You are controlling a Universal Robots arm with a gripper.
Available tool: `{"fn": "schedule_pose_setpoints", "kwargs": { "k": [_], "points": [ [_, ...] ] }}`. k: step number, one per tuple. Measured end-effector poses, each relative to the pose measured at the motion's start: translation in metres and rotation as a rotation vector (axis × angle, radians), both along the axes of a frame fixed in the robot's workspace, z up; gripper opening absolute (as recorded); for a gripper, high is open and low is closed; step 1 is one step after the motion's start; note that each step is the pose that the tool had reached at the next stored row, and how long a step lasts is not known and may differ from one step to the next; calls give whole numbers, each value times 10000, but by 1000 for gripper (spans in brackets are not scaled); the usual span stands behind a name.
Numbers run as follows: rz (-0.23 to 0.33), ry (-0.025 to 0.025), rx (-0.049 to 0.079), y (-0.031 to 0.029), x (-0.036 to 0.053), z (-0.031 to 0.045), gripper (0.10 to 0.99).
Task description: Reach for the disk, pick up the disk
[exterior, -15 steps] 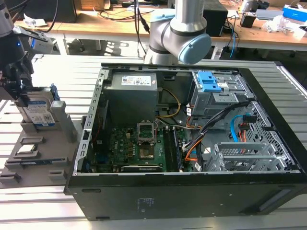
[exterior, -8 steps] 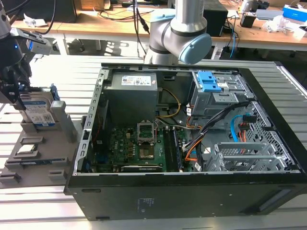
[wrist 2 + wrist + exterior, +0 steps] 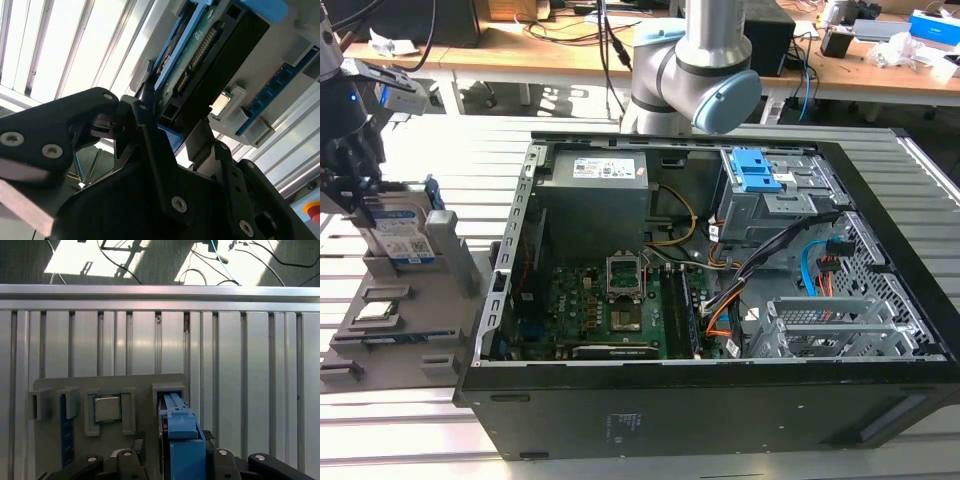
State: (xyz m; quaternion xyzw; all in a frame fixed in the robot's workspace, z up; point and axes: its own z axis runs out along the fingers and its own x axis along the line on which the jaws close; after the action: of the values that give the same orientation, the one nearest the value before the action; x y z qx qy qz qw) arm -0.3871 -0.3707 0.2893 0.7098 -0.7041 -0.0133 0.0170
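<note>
The gripper point(image 3: 368, 205) is closing on the disk point(image 3: 402, 236), with its black fingers point(image 3: 142, 112) not yet pressed against the drive's two broad faces; in both wrist views the disk point(image 3: 200, 55) sits between them, its blue side rail point(image 3: 182, 430) running toward the camera. The disk stands on edge, label toward the exterior camera, at the slot of a grey holder tray point(image 3: 425, 335) at the exterior view's far left. Whether its lower end is clear of the slot cannot be told. On the same tray lie a small square processor chip point(image 3: 107, 408) and a blue memory stick point(image 3: 64, 430), both apart from the disk. The tray rests on a slatted metal table point(image 3: 240, 365), just beside an open black computer case point(image 3: 720, 405) whose grey drive cage carries blue latches point(image 3: 756, 170). The arm's base point(image 3: 705, 60) rises behind the case
</note>
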Motion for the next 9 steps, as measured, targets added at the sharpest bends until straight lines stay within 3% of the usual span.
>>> {"fn": "schedule_pose_setpoints", "kwargs": {
  "k": [4, 9],
  "points": [
    [0, 0, 0, -1, 0, 0, 369],
    [1, 1, -1, -2, 0, 0, 369]
  ]
}}
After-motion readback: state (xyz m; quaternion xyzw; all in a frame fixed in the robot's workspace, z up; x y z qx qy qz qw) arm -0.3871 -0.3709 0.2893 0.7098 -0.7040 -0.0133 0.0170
